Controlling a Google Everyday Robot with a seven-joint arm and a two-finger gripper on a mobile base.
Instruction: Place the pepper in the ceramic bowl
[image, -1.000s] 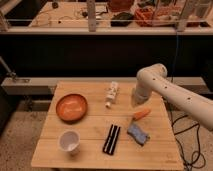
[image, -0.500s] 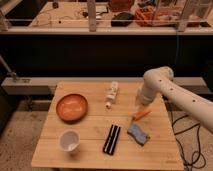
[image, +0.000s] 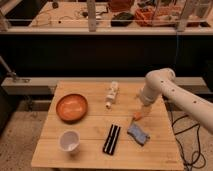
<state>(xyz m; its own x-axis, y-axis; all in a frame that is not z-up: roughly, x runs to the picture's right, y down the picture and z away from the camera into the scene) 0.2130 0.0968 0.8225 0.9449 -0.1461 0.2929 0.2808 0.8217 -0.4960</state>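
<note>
On the table's right side the gripper hangs just above the pepper; whether it grips anything I cannot tell. Best to close across the pepper's middle, lift clear, then carry it left to the bowl.

A single camera looks down from high in front of the wooden table. It faces the railing behind. The gripper hangs at the table's right side.
</note>
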